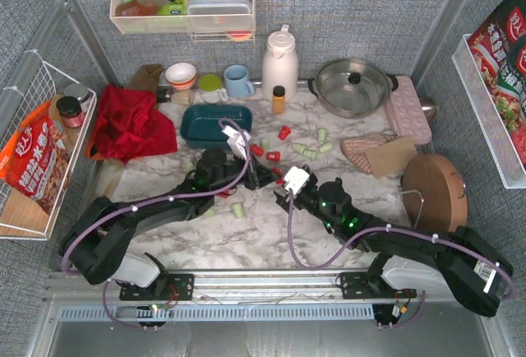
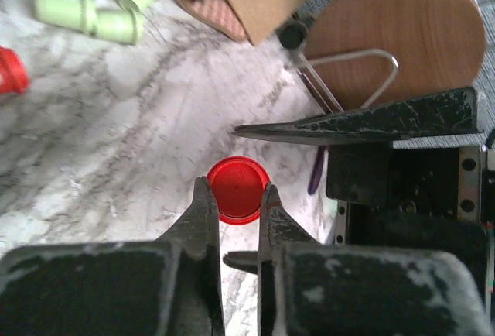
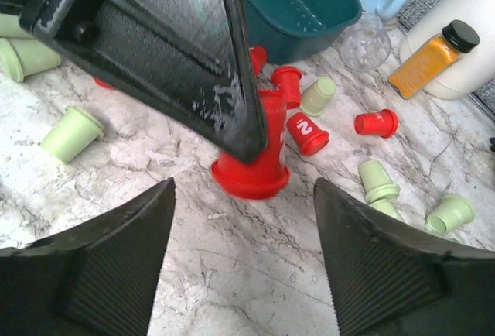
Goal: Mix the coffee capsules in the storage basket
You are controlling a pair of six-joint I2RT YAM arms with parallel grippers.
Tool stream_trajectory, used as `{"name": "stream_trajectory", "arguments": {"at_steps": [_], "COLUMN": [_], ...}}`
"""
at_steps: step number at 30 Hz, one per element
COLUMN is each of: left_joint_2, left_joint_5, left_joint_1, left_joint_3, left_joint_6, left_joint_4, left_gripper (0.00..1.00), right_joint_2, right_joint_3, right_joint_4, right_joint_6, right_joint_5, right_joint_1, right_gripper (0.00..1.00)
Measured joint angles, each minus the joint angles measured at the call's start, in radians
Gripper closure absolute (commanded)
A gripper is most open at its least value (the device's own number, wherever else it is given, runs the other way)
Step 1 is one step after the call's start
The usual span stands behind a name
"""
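Observation:
The dark teal storage basket [image 1: 215, 124] sits at the back of the marble table; its visible inside looks empty, also in the right wrist view [image 3: 302, 3]. Red and mint green capsules lie scattered in front of it, such as a red one [image 1: 284, 132] and a green one [image 1: 321, 135]. My left gripper [image 2: 237, 197] is closed around a red capsule [image 2: 238, 185] that stands rim-down on the table [image 3: 255, 177]. My right gripper [image 3: 244, 228] is wide open and empty, just in front of that capsule. Both grippers meet mid-table [image 1: 271, 178].
An orange-brown bottle [image 1: 279, 99], a white kettle [image 1: 279, 62], a blue mug [image 1: 238, 81] and a steel pot [image 1: 353, 85] line the back. A red cloth [image 1: 127, 122] lies left. A round wooden board [image 1: 434, 192] and a pot holder [image 1: 378, 153] lie right.

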Motion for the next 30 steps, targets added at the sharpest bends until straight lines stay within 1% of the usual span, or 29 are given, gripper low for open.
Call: {"name": "stream_trajectory", "arguments": {"at_steps": [2, 6, 11, 14, 17, 18, 19, 21, 23, 26, 30], "left_joint_2": [-0.023, -0.058, -0.026, 0.069, 0.205, 0.252, 0.298, 0.370, 0.406, 0.393, 0.294], "left_joint_5": [-0.057, -0.220, -0.477, -0.591, -0.635, -0.636, -0.638, -0.653, -0.671, -0.702, -0.737], "left_joint_1": [0.002, 0.032, 0.152, 0.231, 0.291, 0.306, 0.318, 0.333, 0.341, 0.341, 0.340], "left_joint_3": [0.006, 0.063, 0.167, 0.253, 0.372, 0.417, 0.464, 0.540, 0.581, 0.557, 0.459], "left_joint_6": [0.010, 0.023, 0.112, 0.174, 0.214, 0.224, 0.226, 0.237, 0.242, 0.241, 0.241], "left_joint_4": [-0.025, -0.129, -0.234, -0.261, -0.301, -0.317, -0.339, -0.389, -0.436, -0.464, -0.493], "left_gripper": [1.00, 1.00, 0.88, 0.80, 0.76, 0.73, 0.67, 0.48, 0.38, 0.29, 0.24], "right_joint_2": [0.004, 0.005, 0.006, 0.006, 0.001, 0.000, -0.002, -0.004, -0.007, -0.007, -0.003], "right_joint_3": [0.009, 0.028, 0.044, 0.049, 0.049, 0.050, 0.050, 0.051, 0.054, 0.061, 0.072], "right_joint_4": [-0.002, -0.019, -0.052, -0.070, -0.084, -0.088, -0.093, -0.107, -0.115, -0.117, -0.128], "right_joint_6": [0.008, 0.023, 0.034, 0.046, 0.052, 0.055, 0.059, 0.059, 0.063, 0.064, 0.070], "right_joint_5": [0.021, 0.057, 0.091, 0.110, 0.127, 0.127, 0.130, 0.131, 0.133, 0.136, 0.138], "right_joint_1": [0.000, 0.000, -0.002, -0.002, -0.002, -0.002, -0.002, -0.002, -0.002, -0.002, -0.002], "right_gripper": [0.17, 0.14, 0.14, 0.14, 0.14, 0.14, 0.14, 0.14, 0.14, 0.14, 0.14]}}
